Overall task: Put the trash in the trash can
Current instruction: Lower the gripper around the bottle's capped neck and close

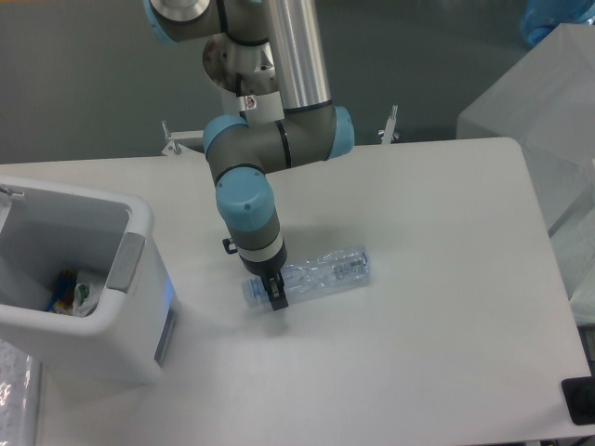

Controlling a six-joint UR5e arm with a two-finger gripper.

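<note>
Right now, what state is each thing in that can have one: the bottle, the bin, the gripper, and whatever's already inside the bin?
Plastic bottle: lying on its side on the table, capped, crinkled, turned at an angle.
Gripper: pointing down, shut on the bottle near its cap end.
Trash can: upright, open-topped, no lid.
White wrapper: crumpled, lying inside the trash can.
Snack packet: inside the trash can beside the wrapper.

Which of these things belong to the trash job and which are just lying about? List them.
Job:
- clear plastic bottle, lying on the table, claw at its cap end
- crumpled white wrapper, already in the bin
- white trash can

Lying about:
- blue-and-yellow snack packet, inside the bin
- translucent container at the right edge
</note>
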